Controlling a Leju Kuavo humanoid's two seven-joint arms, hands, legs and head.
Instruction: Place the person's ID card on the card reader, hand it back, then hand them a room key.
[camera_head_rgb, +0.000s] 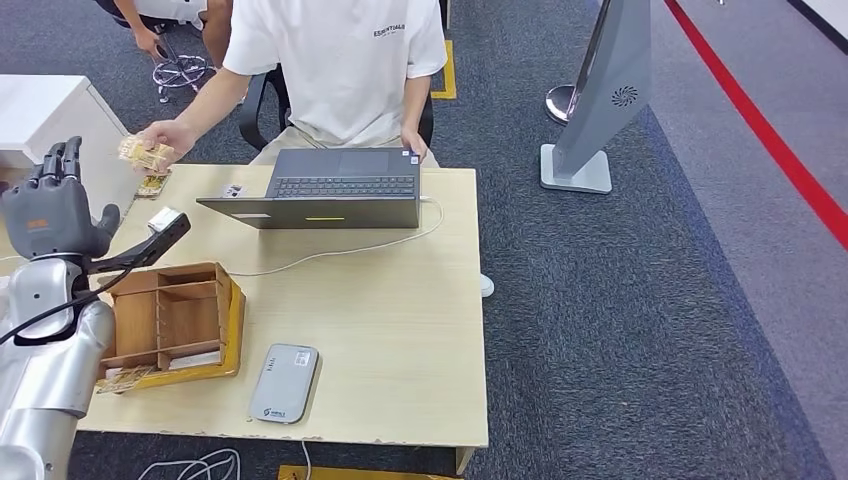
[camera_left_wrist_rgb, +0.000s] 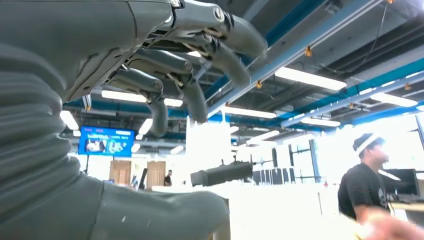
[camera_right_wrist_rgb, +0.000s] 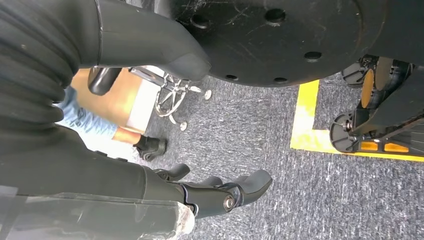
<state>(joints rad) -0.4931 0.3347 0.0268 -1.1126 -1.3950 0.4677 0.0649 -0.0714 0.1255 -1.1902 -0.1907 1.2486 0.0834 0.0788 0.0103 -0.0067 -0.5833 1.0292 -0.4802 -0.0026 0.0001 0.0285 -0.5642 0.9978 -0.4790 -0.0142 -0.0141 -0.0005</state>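
My left hand (camera_head_rgb: 55, 205) is raised over the table's left edge, fingers apart and pointing up, holding nothing. In the left wrist view its fingers (camera_left_wrist_rgb: 200, 75) arch over the thumb with nothing between them. Just beyond it, the seated person in a white shirt holds out a beige patterned card (camera_head_rgb: 143, 153) in their hand (camera_head_rgb: 170, 135). A second small card (camera_head_rgb: 152, 185) lies on the table's far left corner. The grey card reader (camera_head_rgb: 284, 383) lies flat near the front edge. My right hand (camera_right_wrist_rgb: 220, 192) hangs over the carpet, empty, fingers loosely extended.
A wooden compartment box (camera_head_rgb: 175, 320) with cards in it stands at the table's left, beside the reader. An open laptop (camera_head_rgb: 340, 188) with a white cable sits at the far edge. A white cabinet (camera_head_rgb: 50, 115) stands left of the table, and a grey sign stand (camera_head_rgb: 600, 110) right.
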